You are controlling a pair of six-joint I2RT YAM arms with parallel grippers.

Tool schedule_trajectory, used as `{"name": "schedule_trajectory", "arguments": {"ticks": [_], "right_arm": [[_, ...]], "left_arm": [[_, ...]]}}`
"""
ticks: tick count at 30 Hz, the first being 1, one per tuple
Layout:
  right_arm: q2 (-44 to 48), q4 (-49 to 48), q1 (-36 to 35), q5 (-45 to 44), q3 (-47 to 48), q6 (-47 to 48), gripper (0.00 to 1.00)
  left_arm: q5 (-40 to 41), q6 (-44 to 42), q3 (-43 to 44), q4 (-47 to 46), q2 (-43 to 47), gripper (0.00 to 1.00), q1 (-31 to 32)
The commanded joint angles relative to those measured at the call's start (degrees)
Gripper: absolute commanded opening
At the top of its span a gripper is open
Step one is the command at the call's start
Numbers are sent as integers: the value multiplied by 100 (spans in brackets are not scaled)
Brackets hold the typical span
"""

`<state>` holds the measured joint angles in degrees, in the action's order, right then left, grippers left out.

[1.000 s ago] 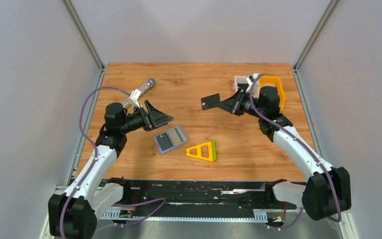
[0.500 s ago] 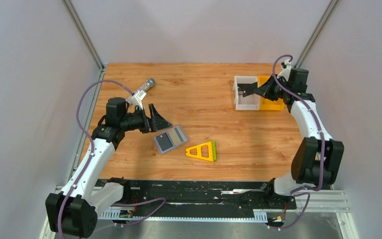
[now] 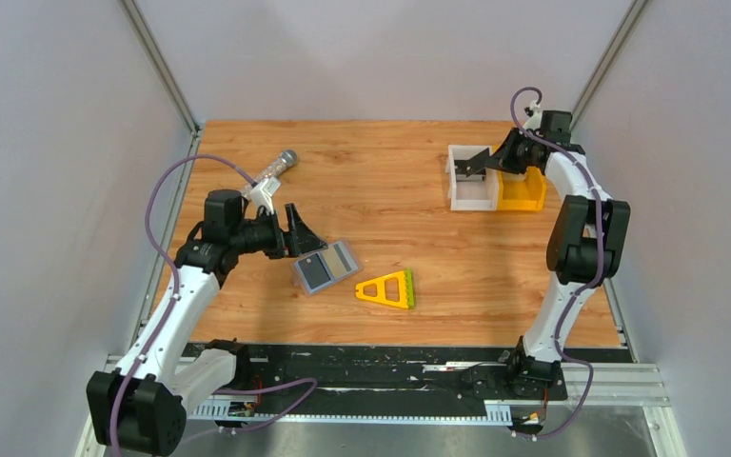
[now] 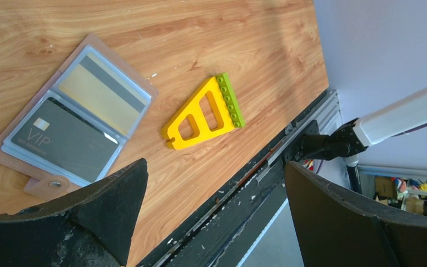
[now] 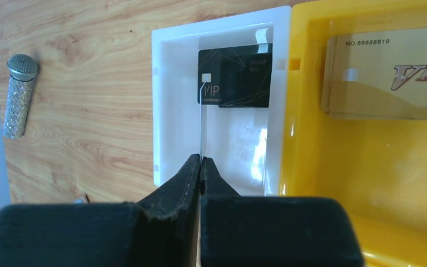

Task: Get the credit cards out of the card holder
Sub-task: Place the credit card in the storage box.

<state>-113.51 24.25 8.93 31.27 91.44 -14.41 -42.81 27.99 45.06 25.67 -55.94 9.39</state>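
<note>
We find the right fingers (image 5: pixel 184 181) pinching a dark card (image 5: pixel 202 130) edge-on over the white bin (image 5: pixel 164 111), evidently for deposit; left fingers (image 4: pixel 111 194) spread beside the still-loaded card holder (image 4: pixel 40 187).

My left gripper (image 4: pixel 214 167) wide, my right gripper (image 5: pixel 201 158) clamped.
I have the left arm reaching forward, fingers spread (tilted downward); the right arm stretches far back, wrist turned inward, jaws pinching an edge-on credit card (image 5: pixel 202 125).
</note>
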Motion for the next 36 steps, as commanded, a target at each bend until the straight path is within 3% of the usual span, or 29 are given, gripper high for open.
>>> {"name": "schedule_trajectory", "arguments": {"ticks": [1, 36], "right_arm": [[-282, 32, 11, 175, 494, 55, 0], [-1288, -711, 52, 660, 878, -431, 1]], "left_arm": [[56, -163, 157, -26, 86, 100, 24], [-1, -70, 258, -125, -213, 100, 11]]}}
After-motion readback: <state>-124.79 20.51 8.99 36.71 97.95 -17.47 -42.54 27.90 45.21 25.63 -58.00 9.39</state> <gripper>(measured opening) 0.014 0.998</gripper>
